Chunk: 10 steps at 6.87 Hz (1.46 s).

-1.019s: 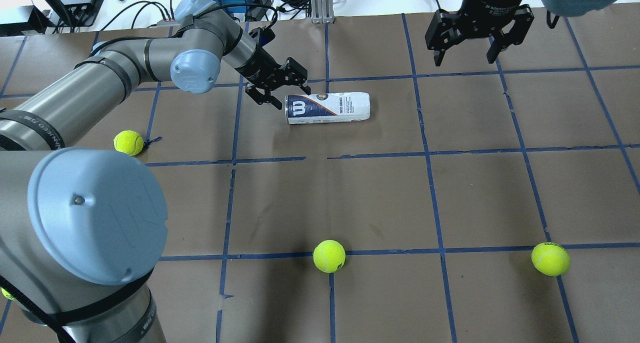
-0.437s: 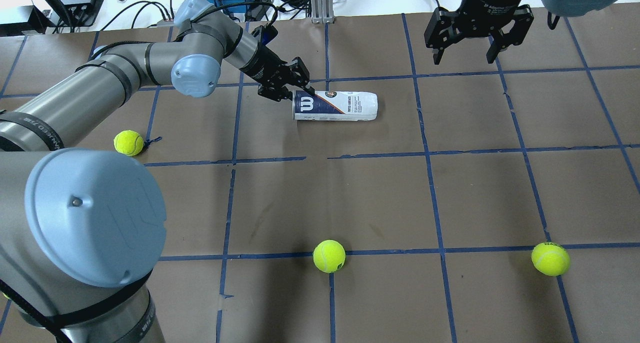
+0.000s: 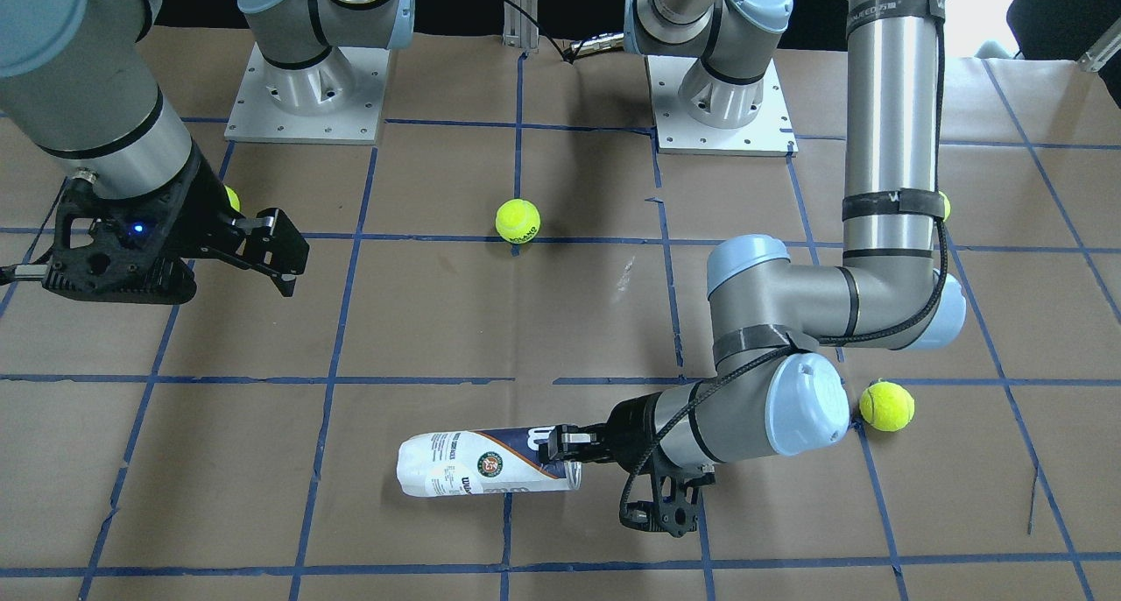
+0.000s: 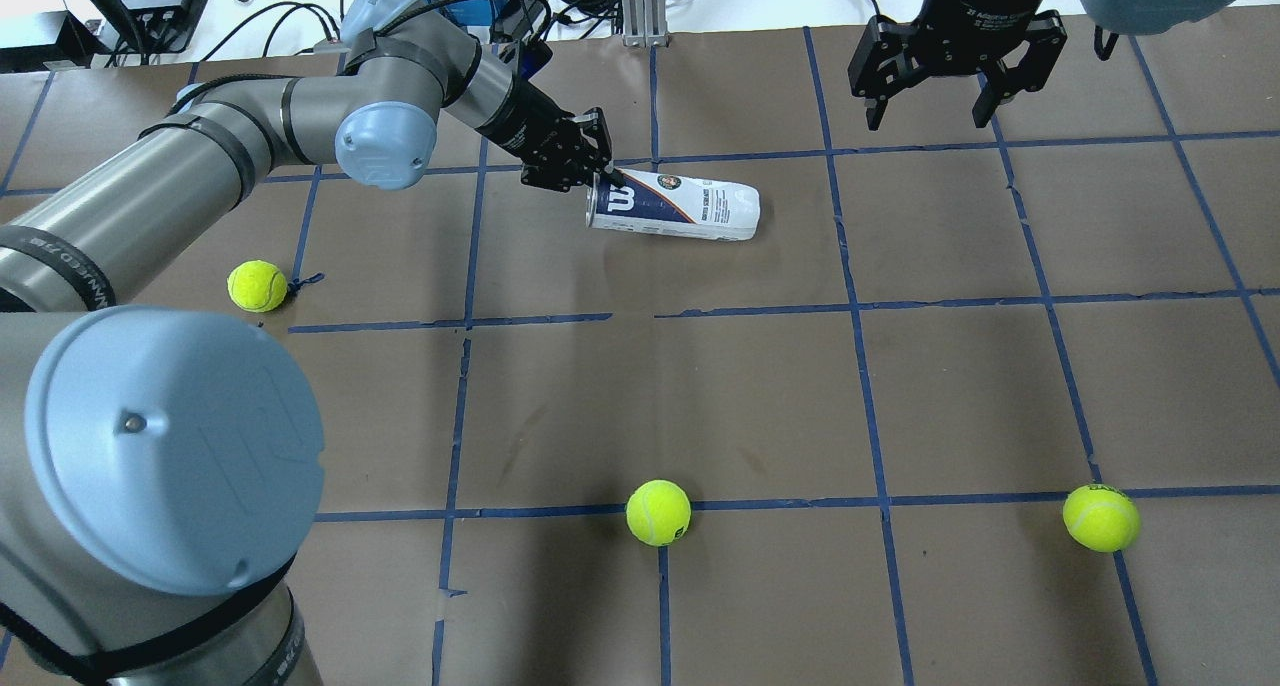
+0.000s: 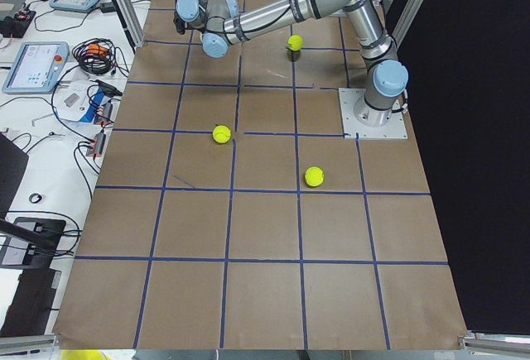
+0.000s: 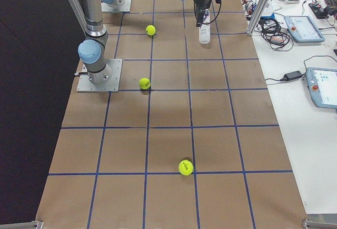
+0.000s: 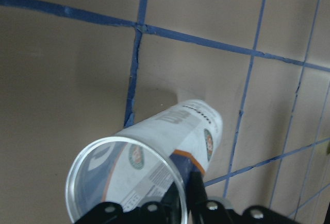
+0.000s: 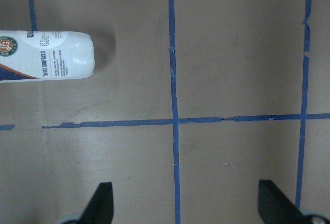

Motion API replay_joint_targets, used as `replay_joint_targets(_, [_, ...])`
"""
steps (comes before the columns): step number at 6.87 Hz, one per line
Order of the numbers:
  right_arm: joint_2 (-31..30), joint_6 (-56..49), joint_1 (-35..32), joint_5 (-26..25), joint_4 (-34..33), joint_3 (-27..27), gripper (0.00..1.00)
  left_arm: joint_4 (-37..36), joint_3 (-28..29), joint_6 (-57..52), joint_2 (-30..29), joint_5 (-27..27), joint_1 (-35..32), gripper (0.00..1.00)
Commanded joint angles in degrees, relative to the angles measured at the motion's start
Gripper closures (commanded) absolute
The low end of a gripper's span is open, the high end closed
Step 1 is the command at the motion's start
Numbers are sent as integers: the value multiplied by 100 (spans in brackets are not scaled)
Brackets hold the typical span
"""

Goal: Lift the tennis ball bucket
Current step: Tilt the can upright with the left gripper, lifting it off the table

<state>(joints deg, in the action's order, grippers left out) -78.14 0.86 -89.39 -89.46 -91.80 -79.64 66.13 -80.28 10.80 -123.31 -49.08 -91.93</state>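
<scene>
Slim clear plastic cylinder tube with white and navy label was judged light, seemingly empty, thin-walled and slick. A hard squeeze could buckle it, so a pinch on the stiffer rim at the open mouth, or a hold across mid-body, was favoured. It was seen on its side on the brown paper table cover, open end apparently tipped up slightly. The left gripper was clamped narrow on the tube's open-end wall. The right gripper was held wide, well apart beyond the tube's closed end.
</scene>
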Motion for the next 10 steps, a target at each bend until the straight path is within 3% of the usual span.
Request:
replay_joint_targets(1, [1, 2, 0, 34, -48, 9, 0, 441, 186, 727, 587, 154, 0, 99])
replay_joint_targets(4, [1, -7, 0, 25, -48, 1, 0, 1751, 1555, 652, 651, -2413, -323, 98])
replay_joint_targets(6, [1, -59, 0, 16, -57, 1, 0, 1388, 1603, 16, 467, -4110, -999, 98])
replay_joint_targets(7, [1, -68, 0, 16, -57, 18, 0, 1368, 1559, -617, 387, -4432, -1019, 98])
replay_joint_targets(10, [1, -68, 9, 25, -48, -8, 0, 1324, 1428, -667, 88, -4479, -1055, 93])
